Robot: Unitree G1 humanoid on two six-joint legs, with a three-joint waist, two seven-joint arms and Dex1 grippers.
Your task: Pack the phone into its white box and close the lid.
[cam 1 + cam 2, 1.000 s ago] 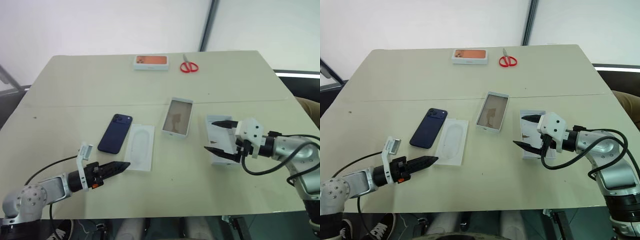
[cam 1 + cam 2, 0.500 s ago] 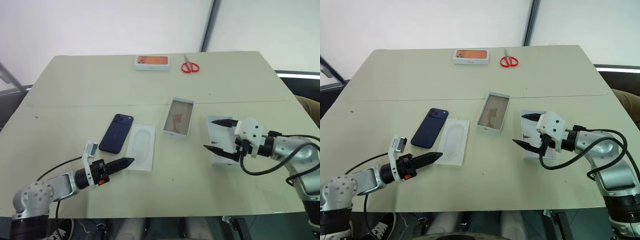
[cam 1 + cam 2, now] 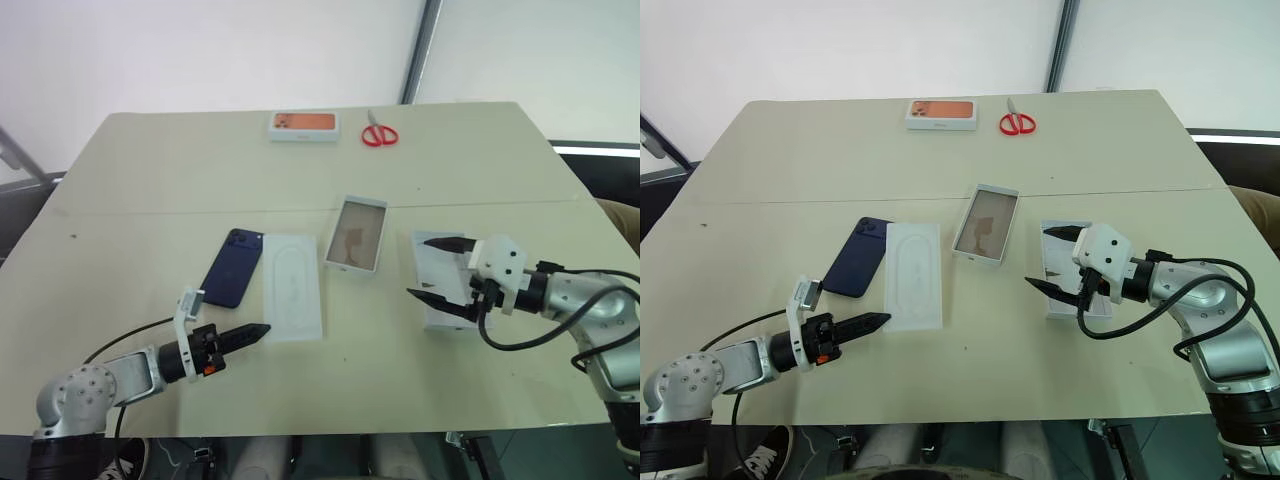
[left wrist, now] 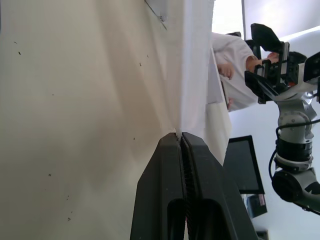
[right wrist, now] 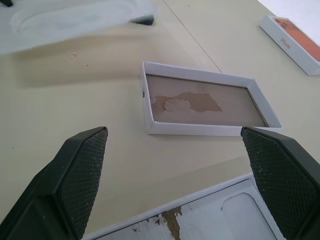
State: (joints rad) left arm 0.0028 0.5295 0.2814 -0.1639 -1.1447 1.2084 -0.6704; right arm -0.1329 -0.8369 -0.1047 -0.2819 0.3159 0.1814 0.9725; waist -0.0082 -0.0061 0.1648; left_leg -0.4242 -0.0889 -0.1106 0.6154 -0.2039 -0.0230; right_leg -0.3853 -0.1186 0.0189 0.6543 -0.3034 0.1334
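Currently the left gripper [image 3: 262, 328] is fully closed, fingers pressed together, tip at the near edge of the flat white insert [image 3: 292, 287], pinching that edge. The insert is held up off the table [image 3: 150, 170], its long side overlapping the phone's right edge. Phone sits flat, back up, camera bump at the far end, left of the box [image 3: 356, 233]. Box is open, brownish floor showing, nothing inside, just right of the insert. The right gripper [image 3: 437, 268] is spread wide, holding nothing, hovering over the lid [image 3: 436, 285], which lies inside up, well right of the box. Second box [image 3: 303, 124] with orange picture and red scissors [image 3: 378, 132] at the far edge.
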